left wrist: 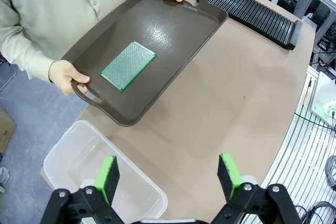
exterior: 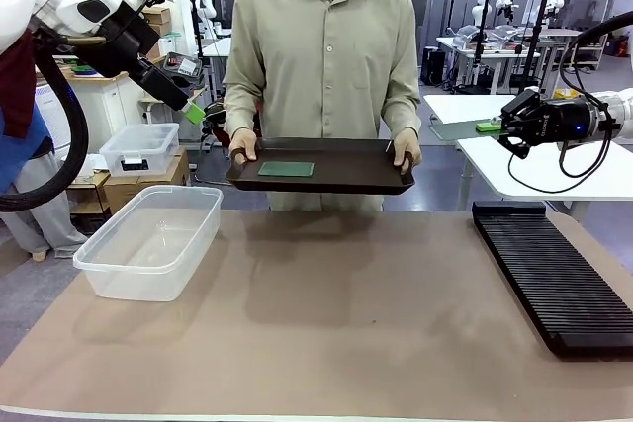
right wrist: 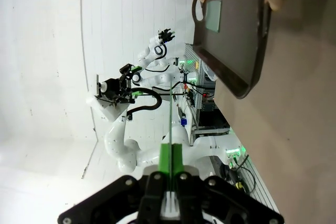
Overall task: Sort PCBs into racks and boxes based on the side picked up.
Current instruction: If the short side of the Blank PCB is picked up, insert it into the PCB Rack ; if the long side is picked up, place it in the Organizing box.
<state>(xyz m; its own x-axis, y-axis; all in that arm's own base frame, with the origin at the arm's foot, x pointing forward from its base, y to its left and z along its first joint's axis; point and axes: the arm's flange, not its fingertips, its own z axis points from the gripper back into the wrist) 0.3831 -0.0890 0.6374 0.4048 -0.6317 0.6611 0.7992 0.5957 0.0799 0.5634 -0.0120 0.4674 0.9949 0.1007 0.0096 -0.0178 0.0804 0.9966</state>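
Observation:
A person across the table holds a dark brown handled tray (exterior: 346, 180) (left wrist: 173, 30) (right wrist: 239, 51) with one green PCB (exterior: 286, 169) (left wrist: 128, 66) (right wrist: 212, 15) lying flat on it. My left gripper (exterior: 193, 113) (left wrist: 169, 174) hangs open and empty, high above the clear tub (exterior: 148, 239) (left wrist: 63, 156) at the table's left. My right gripper (exterior: 492, 127) (right wrist: 171, 153) is raised above the rack's far end, shut on a second PCB (exterior: 487, 127) (right wrist: 171, 121), seen edge-on as a thin line between the pads. The long black slotted rack (exterior: 554, 274) (left wrist: 252, 11) lies along the table's right side.
A smaller lidded clear box (exterior: 138, 148) sits on cardboard boxes behind the tub. A white table (exterior: 554, 160) stands behind the rack. The brown tabletop (exterior: 336, 313) lies bare between tub and rack.

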